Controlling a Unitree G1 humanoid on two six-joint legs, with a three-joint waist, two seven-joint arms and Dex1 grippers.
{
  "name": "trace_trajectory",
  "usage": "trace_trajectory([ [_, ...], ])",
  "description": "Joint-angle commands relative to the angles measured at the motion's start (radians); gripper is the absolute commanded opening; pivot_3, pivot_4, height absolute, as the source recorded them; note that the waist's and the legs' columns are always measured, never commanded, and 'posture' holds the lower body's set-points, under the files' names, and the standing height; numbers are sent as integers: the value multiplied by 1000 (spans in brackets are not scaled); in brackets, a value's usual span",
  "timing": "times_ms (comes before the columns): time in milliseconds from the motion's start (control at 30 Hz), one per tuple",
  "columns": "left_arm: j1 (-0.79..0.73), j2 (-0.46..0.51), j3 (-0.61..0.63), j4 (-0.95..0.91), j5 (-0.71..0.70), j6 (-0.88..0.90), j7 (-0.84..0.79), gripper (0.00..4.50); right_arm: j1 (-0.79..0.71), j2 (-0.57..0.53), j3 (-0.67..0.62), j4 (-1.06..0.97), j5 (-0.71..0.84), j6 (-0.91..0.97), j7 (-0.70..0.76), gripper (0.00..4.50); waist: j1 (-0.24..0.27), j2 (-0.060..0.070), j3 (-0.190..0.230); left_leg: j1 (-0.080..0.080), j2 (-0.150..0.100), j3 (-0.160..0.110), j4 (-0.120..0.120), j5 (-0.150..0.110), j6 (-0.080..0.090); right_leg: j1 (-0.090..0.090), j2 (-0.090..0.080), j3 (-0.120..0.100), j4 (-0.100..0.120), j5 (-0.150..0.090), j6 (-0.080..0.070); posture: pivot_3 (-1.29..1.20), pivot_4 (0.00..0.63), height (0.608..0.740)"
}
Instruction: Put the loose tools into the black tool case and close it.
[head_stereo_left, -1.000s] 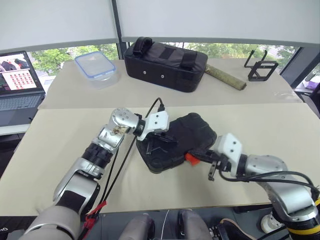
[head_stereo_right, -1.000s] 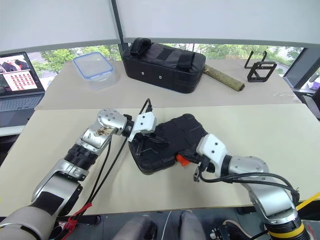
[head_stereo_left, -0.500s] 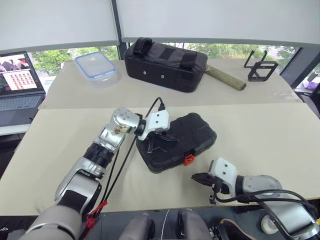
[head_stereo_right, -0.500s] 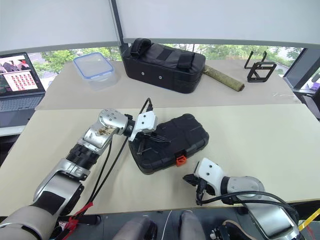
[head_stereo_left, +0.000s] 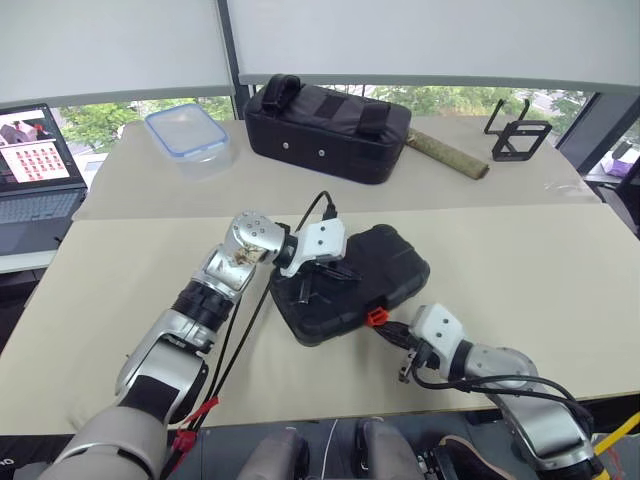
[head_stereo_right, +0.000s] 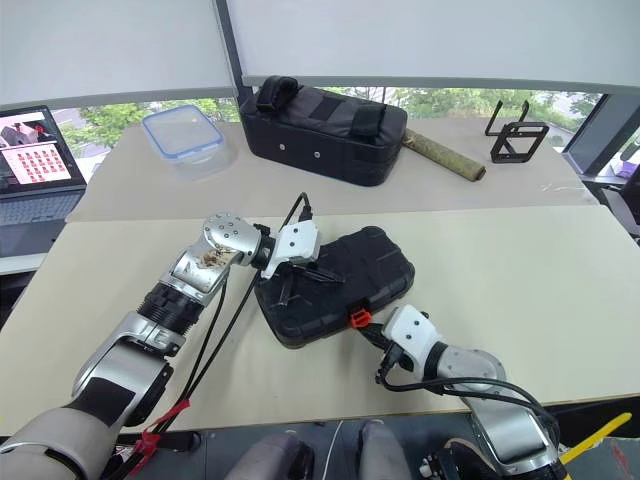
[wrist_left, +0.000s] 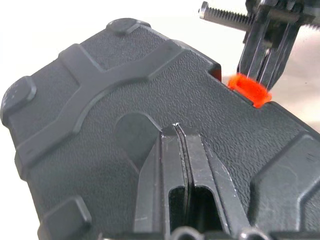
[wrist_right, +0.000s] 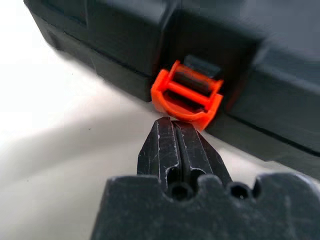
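Note:
The black tool case (head_stereo_left: 385, 270) lies shut on the beige table, its ribbed lid up and its orange latch (head_stereo_left: 376, 317) on the near edge. My left gripper (head_stereo_left: 302, 292) is shut, its tips resting on the lid (wrist_left: 100, 100) near its middle. My right gripper (wrist_right: 172, 122) is shut too and points at the latch (wrist_right: 187, 95) from the table side, its tips just short of it. The left wrist view shows the right gripper's fingers (wrist_left: 265, 50) standing over the latch (wrist_left: 250, 89). The loose tools are out of view.
A larger black fabric bag (head_stereo_left: 330, 115) stands at the back. A clear box with a blue rim (head_stereo_left: 187, 130) is back left, a laptop (head_stereo_left: 35, 160) far left. A brownish roll (head_stereo_left: 447, 153) and a black wire stand (head_stereo_left: 518, 130) are back right.
My right gripper drew back from the latch towards the table's near edge, then returned to just in front of it. The left gripper has stayed on the lid.

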Motion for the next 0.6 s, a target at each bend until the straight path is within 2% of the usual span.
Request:
trace_trajectory([
  [33, 18, -2, -43, 43, 51, -8, -14, 25, -15, 18, -78, -104, 34, -76, -26, 0, 0, 0, 0, 0, 0, 0, 0, 0, 0, 0, 0, 0, 0, 0, 0, 0, 150, 714],
  [333, 10, -9, -39, 72, 61, -27, -11, 25, 22, 4, -74, -82, 26, -56, 6, 0, 1, 0, 0, 0, 0, 0, 0, 0, 0, 0, 1, 0, 0, 0, 0, 0, 150, 714],
  [600, 53, 30, -13, 42, 50, -21, -6, 25, 21, -1, -127, -94, 99, -17, 32, 0, -1, 0, 0, 1, 0, 0, 0, 0, 0, 1, 1, 1, 0, 0, 0, 0, 150, 714],
])
